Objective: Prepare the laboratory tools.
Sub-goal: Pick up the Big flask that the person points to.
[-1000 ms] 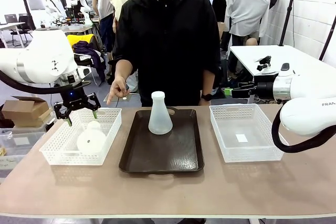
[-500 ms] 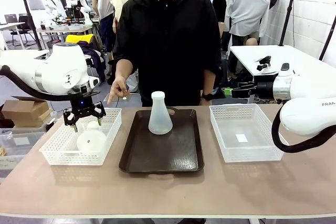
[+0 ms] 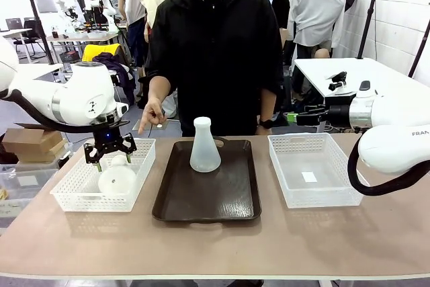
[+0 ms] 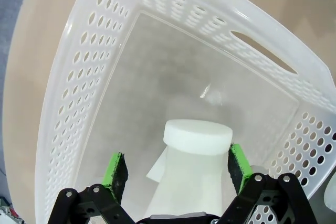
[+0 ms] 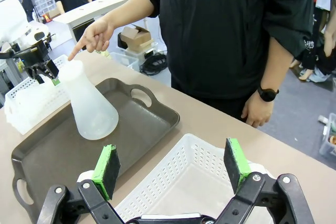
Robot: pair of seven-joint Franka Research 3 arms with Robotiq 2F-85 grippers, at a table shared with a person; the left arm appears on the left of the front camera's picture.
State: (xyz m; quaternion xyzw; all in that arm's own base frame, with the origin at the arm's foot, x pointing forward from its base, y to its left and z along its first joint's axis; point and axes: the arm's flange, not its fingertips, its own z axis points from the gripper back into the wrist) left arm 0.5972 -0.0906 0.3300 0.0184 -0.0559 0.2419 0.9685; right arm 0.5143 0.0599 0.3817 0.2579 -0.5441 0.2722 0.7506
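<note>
One frosted-white flask point(image 3: 204, 146) stands upright on the dark tray point(image 3: 208, 196), also visible as the flask point(image 5: 92, 103) in the right wrist view. The second flask point(image 3: 117, 177) lies on its side in the left mesh basket point(image 3: 80, 196). My left gripper point(image 3: 109, 157) hangs open just above that flask's neck point(image 4: 198, 137), green pads point(image 4: 115, 174) on either side of it and apart from it. My right gripper point(image 5: 173, 169) is open over the right basket point(image 5: 184, 182), holding nothing.
A person stands at the far side, one hand point(image 3: 152, 113) pointing down toward the left basket. The right mesh basket point(image 3: 314, 167) holds only a small paper label. Bare tabletop lies in front of the tray.
My left gripper has moved right and down, from beside the left basket's outer edge to over the lying flask's neck. The right arm and the person have stayed still.
</note>
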